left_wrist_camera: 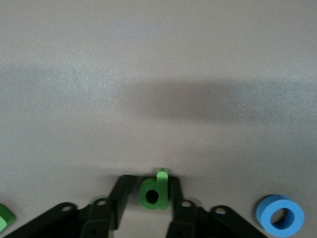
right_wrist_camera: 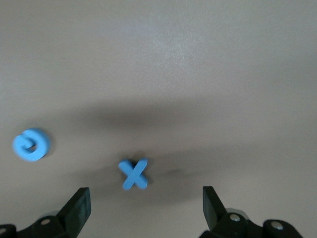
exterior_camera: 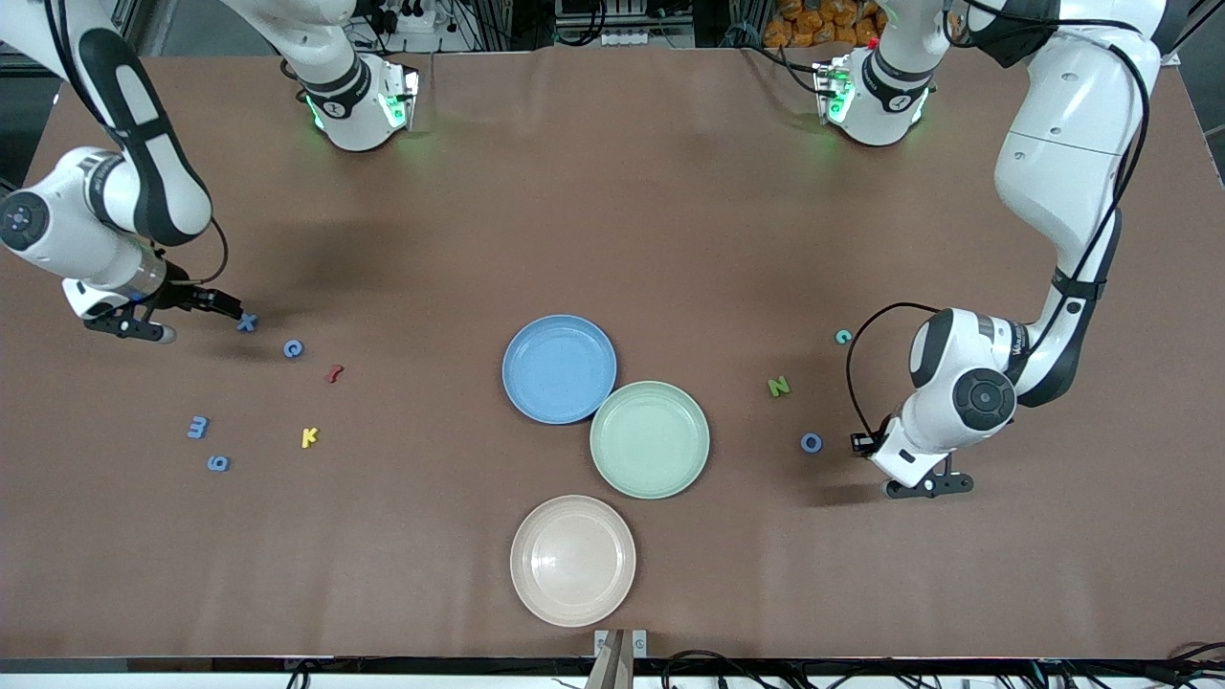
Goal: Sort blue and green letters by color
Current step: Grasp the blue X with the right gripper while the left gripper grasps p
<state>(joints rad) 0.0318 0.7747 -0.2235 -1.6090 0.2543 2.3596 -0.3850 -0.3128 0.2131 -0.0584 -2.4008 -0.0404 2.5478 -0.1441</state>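
My left gripper (left_wrist_camera: 150,184) is down at the table at the left arm's end, closing on a small green letter d (left_wrist_camera: 152,195), a finger on each side of it. In the front view that gripper (exterior_camera: 864,444) hides the d. Beside it lie a blue O (exterior_camera: 811,442) (left_wrist_camera: 280,216), a green N (exterior_camera: 778,387) and a teal curl (exterior_camera: 843,336). At the right arm's end my right gripper (exterior_camera: 228,308) (right_wrist_camera: 143,198) stands open low over the table, with a blue X (exterior_camera: 247,322) (right_wrist_camera: 133,174) just ahead of its tips. A blue C (exterior_camera: 293,348) (right_wrist_camera: 30,145), a blue 3 (exterior_camera: 197,427) and a blue 6 (exterior_camera: 218,463) lie nearby.
Three empty plates sit mid-table: blue (exterior_camera: 560,368), pale green (exterior_camera: 650,439) touching it, and beige (exterior_camera: 572,560) nearest the front camera. A red squiggle (exterior_camera: 334,373) and a yellow K (exterior_camera: 309,437) lie among the blue letters.
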